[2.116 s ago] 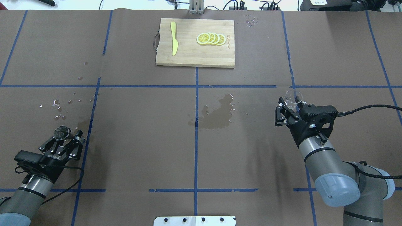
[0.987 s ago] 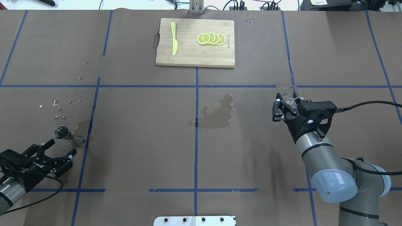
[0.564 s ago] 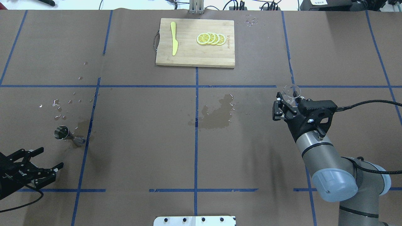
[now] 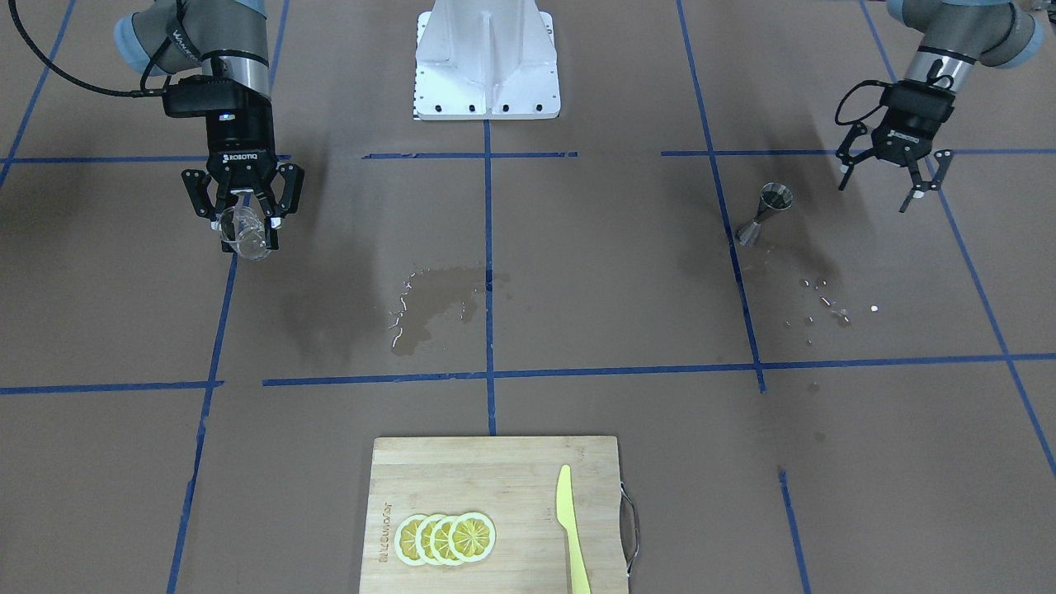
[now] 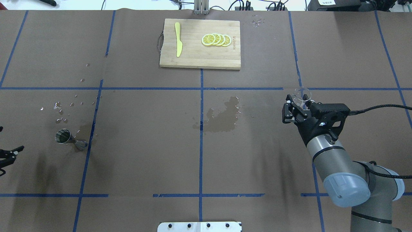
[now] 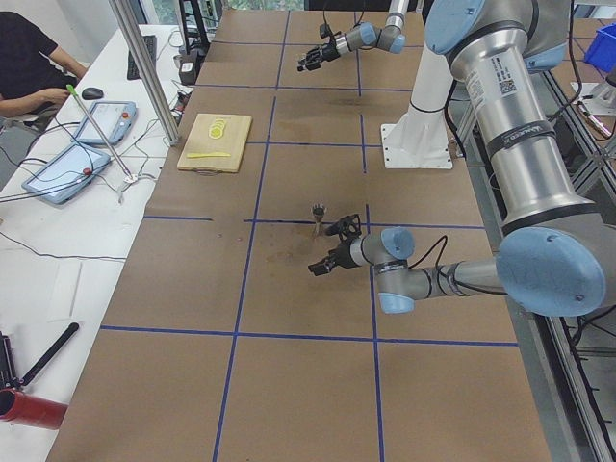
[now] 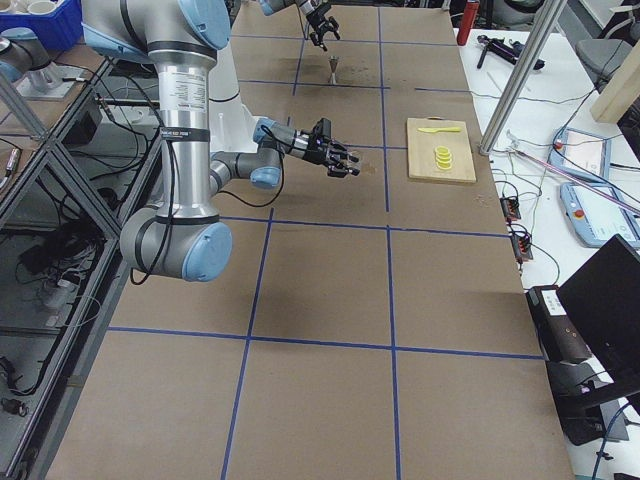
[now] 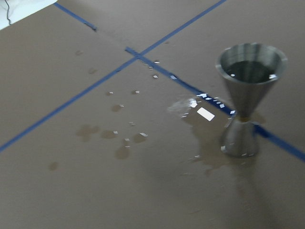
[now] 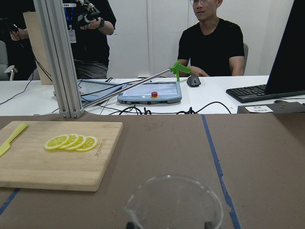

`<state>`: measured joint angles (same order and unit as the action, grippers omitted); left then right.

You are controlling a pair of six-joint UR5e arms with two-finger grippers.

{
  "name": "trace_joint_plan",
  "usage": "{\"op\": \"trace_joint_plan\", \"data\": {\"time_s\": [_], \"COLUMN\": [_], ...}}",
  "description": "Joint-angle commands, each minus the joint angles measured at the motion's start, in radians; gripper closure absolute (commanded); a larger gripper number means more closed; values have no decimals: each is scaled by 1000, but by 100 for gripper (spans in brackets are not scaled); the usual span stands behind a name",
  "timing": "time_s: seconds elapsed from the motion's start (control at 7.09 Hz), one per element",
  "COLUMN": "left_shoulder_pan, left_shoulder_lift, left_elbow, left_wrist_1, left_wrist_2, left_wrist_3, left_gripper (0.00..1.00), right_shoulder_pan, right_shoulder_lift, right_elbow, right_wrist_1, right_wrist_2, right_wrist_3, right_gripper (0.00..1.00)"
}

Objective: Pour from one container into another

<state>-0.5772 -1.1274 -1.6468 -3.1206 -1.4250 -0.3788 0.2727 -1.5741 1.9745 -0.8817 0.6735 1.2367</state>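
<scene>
My left gripper has its fingers spread wide and holds nothing. Two seconds ago these fingers enclosed the steel jigger. They have since let go and drawn back toward my left edge of the table, so only the fingertips show at the edge of the overhead view.

The jigger stands upright and unsupported beside a blue tape line. The left wrist view shows liquid in its upper cup and a small puddle around its base, with scattered droplets nearby.

My right gripper remains clamped on the clear glass tumbler, held off the table, well apart from the jigger, and barely shifted over the same interval. I cannot tell whether any liquid is left in it.

Judgement: the transfer looks complete and the receiving vessel has been parked. What is left is setting the tumbler down. A larger wet patch marks the centre of the table.
</scene>
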Motion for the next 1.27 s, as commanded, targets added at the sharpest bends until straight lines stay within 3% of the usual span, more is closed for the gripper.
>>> {"op": "trace_joint_plan", "data": {"time_s": [0.0,0.14,0.42,0.56,0.85,0.99,1.13], "left_shoulder_pan": [-293,-382,-600,-628,-655,-655,-656], "left_shoulder_lift": [-122,-188,-366,-371,-367,-353,-309], "left_elbow": [28,27,24,18,7,-28,-78], "left_wrist_1": [235,373,738,778,829,890,881], "left_wrist_2": [-264,-367,-777,-899,-1029,-1023,-934], "left_wrist_3": [139,144,149,124,55,47,28], "left_gripper": [0,0,0,0,0,0,0], "right_shoulder_pan": [-1,-1,-13,-33,-111,-125,-135], "right_shoulder_lift": [-102,-106,-127,-126,-126,-126,-126], "right_elbow": [-81,-124,-187,-225,-270,-273,-281], "right_wrist_1": [207,271,274,276,277,277,277], "right_wrist_2": [3,-3,-40,-54,-133,-141,-155], "right_wrist_3": [6,1,3,12,44,55,55], "right_gripper": [98,98,95,94,91,91,91]}}
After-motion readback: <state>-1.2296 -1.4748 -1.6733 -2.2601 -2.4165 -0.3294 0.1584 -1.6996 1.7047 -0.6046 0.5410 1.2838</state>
